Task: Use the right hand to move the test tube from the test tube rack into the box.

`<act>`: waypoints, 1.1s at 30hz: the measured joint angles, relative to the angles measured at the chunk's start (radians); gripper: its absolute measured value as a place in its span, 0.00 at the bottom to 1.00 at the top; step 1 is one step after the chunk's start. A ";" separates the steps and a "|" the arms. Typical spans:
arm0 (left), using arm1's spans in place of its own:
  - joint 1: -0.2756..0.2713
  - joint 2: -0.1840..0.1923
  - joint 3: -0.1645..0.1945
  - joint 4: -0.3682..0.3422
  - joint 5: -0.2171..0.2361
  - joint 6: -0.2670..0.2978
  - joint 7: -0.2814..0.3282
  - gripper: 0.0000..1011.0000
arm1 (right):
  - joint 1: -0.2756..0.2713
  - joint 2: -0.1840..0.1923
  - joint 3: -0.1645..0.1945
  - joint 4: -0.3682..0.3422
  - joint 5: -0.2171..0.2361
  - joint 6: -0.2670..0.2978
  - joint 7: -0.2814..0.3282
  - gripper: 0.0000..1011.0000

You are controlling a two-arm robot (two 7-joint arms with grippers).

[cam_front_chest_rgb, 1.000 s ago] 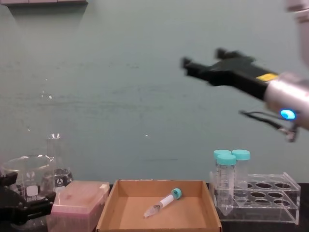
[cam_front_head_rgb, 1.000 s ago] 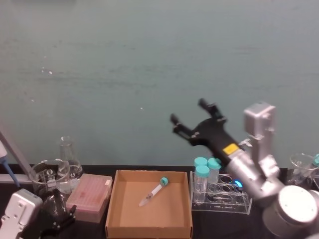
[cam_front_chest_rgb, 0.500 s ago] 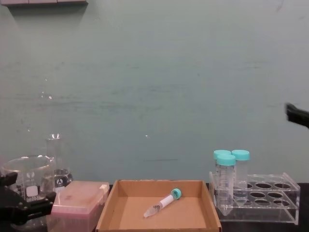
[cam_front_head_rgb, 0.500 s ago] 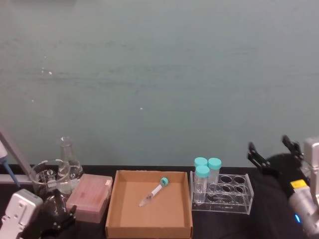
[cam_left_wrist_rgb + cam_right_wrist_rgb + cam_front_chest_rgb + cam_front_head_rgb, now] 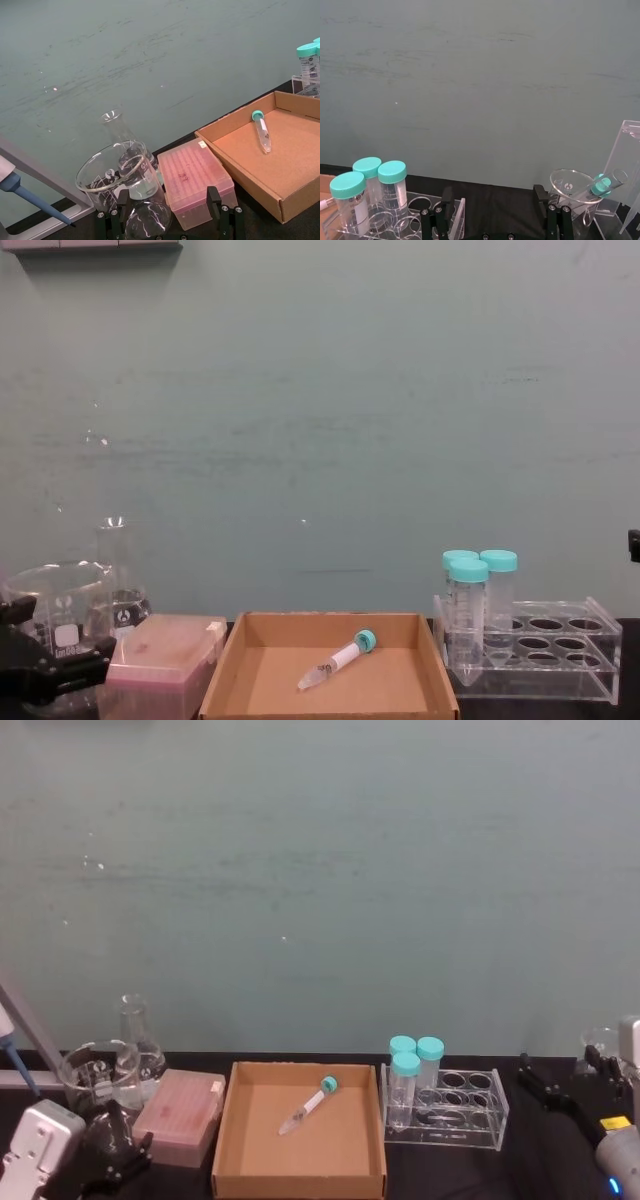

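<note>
Test tube [image 5: 311, 1104] lies flat in the box [image 5: 232, 1140], label print too tiny to read. Right hand [image 5: 570, 1087] jaws apart, empty, right of the test tube rack [image 5: 470, 1112]. Left gripper [image 5: 166, 222] jaws apart too, mostly cut off.

You get soft, even light across the teal wall [image 5: 320, 870], with only faint shadows; the dark table [image 5: 540, 1160] at the bottom of the frame stays dim (detail looks slightly soft throughout). Small glints mark the beaker [image 5: 117, 170].

table [image 5: 440, 1165]: black
centre: box [image 5: 299, 1144]
3 o'clock: test tube rack [image 5: 447, 1108]
9 o'clock: pink box [image 5: 180, 1116]; beaker [image 5: 94, 1078]; flask [image 5: 135, 1028]
</note>
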 joint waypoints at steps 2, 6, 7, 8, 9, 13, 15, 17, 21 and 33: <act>0.000 0.000 0.000 0.000 0.000 0.000 0.000 0.99 | 0.000 0.000 0.000 -0.001 0.000 -0.001 0.000 0.99; 0.000 0.000 0.000 0.000 0.000 0.000 0.000 0.99 | -0.001 0.001 0.001 -0.001 -0.002 -0.004 -0.003 0.99; 0.000 0.000 0.000 0.000 0.000 0.000 0.000 0.99 | -0.001 0.001 0.001 -0.001 -0.002 -0.005 -0.004 0.99; 0.000 0.000 0.000 0.000 0.000 0.000 0.000 0.99 | -0.001 0.001 0.001 -0.001 -0.003 -0.007 -0.005 0.99; 0.000 0.000 0.000 0.000 0.000 0.000 0.000 0.99 | -0.001 0.001 0.001 -0.001 -0.003 -0.007 -0.005 0.99; 0.000 0.000 0.000 0.000 0.000 0.000 0.000 0.99 | -0.001 0.001 0.001 -0.002 -0.004 -0.010 -0.008 0.99; 0.000 0.000 0.000 0.000 0.000 0.000 0.000 0.99 | -0.002 0.001 0.001 -0.002 -0.004 -0.010 -0.009 0.99; 0.000 0.000 0.000 0.000 0.000 0.000 0.000 0.99 | -0.002 0.001 0.001 -0.002 -0.004 -0.011 -0.010 0.99; 0.000 0.000 0.000 0.000 0.000 0.000 0.000 0.99 | -0.002 0.002 0.001 -0.002 -0.005 -0.012 -0.011 0.99; 0.000 0.000 0.000 0.000 0.000 0.000 0.000 0.99 | -0.002 0.002 0.000 -0.002 -0.006 -0.014 -0.013 0.99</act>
